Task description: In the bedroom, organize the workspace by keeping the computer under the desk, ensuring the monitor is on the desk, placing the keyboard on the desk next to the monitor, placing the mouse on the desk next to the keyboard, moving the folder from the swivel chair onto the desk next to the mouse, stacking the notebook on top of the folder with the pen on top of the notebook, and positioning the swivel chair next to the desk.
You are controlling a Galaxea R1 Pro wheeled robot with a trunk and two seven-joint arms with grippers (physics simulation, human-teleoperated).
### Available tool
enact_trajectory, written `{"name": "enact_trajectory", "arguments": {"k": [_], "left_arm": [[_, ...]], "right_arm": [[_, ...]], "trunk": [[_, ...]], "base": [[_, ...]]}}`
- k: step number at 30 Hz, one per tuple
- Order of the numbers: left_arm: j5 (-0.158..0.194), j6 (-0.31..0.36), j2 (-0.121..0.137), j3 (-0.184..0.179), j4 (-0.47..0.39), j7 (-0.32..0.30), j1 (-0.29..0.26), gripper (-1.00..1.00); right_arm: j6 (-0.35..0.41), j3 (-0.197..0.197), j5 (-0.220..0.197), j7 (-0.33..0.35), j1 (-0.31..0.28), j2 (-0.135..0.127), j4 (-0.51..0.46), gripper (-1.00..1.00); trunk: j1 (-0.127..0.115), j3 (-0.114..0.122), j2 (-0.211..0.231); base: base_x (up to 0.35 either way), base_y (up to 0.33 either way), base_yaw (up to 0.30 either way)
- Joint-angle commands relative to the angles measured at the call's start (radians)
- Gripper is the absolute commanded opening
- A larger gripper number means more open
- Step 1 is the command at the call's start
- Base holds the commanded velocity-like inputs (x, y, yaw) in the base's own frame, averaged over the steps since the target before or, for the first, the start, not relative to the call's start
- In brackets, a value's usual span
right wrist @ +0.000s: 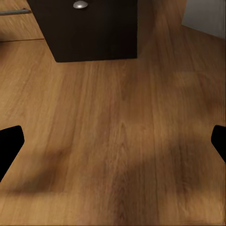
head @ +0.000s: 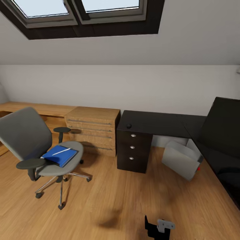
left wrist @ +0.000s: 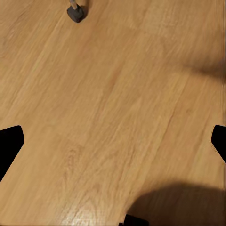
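the blue folder (head: 60, 155) lies flat on the swivel chair (head: 40, 150) seat with the white pen (head: 61, 151) on top, out on the wood floor (head: 110, 196) left of the black desk (head: 160, 124). the computer (head: 181, 160) leans tilted under the desk. left gripper (left wrist: 113, 141) and right gripper (right wrist: 113, 141) both hang over bare floor, jaws wide apart, holding nothing.

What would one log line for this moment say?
phase: approaching | folder with pen: on chair | computer: tilted, on floor by desk | left hand: open, empty | right hand: open, empty
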Motion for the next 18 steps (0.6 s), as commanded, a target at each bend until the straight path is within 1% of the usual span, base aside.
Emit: {"name": "enact_trajectory", "arguments": {"k": [1,5,9,14,18], "left_arm": [[0.007,-0.003,0.0,-0.009,0.0,0.005,0.0,1.0],[0.007,-0.003,0.0,-0.009,0.001,0.005,0.0,1.0],[0.007,-0.001,0.0,-0.009,0.001,0.005,0.0,1.0],[0.007,-0.001,0.0,-0.009,0.001,0.005,0.0,1.0],[0.007,-0.002,0.001,-0.01,-0.008,0.005,0.0,1.0]], "right_arm": [[-0.003,-0.006,0.01,-0.006,-0.001,0.0,0.002,1.0],[-0.003,-0.006,0.011,-0.006,-0.001,0.003,0.002,1.0],[-0.002,-0.006,0.011,-0.008,-0.001,0.01,0.002,1.0],[-0.002,-0.006,0.012,-0.007,-0.001,0.014,0.002,1.0],[-0.002,-0.006,0.013,-0.007,-0.001,0.017,0.0,1.0]], "trunk": [[0.0,-0.001,-0.001],[0.0,-0.004,-0.001],[0.0,-0.008,-0.001],[0.0,-0.009,-0.001],[0.0,-0.009,-0.001]], "base": [[0.0,0.005,-0.267],[0.046,0.085,-0.263],[0.243,0.148,-0.208],[0.061,0.023,-0.043],[0.273,0.001,-0.001]]}}
